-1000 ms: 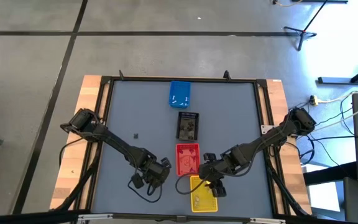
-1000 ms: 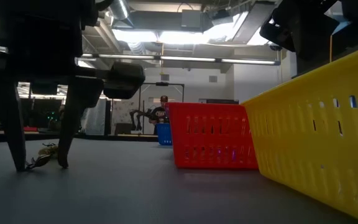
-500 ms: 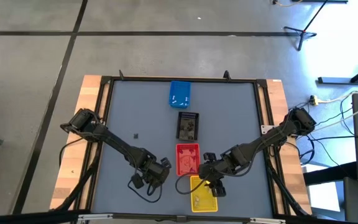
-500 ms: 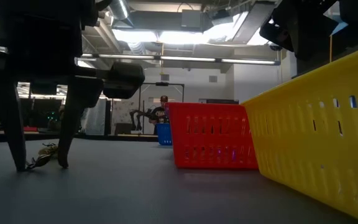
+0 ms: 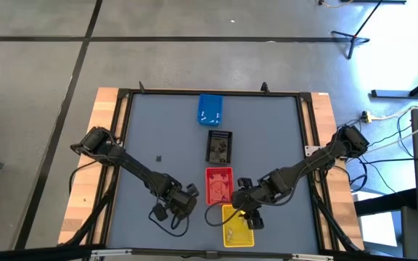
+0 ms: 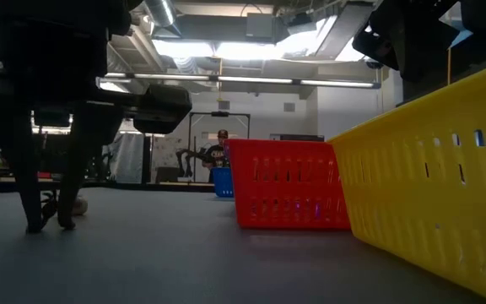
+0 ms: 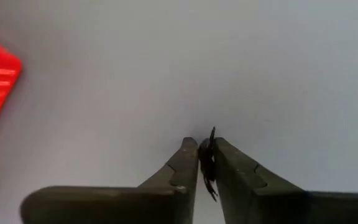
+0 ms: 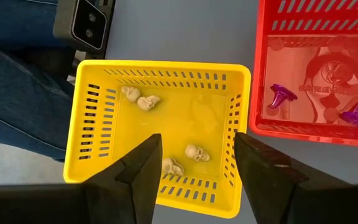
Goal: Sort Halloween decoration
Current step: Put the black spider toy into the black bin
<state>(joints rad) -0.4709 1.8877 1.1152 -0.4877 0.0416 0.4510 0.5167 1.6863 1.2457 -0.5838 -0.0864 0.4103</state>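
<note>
Halloween decoration (image 7: pixel 208 163), thin black spidery piece, pinched between left hand (image 7: pixel 206 152) fingers, right hand (image 8: pixel 194 155) spread empty

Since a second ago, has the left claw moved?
Yes. In the low view the left claw has closed, its fingers drawing together and farther from the red tray.
</note>
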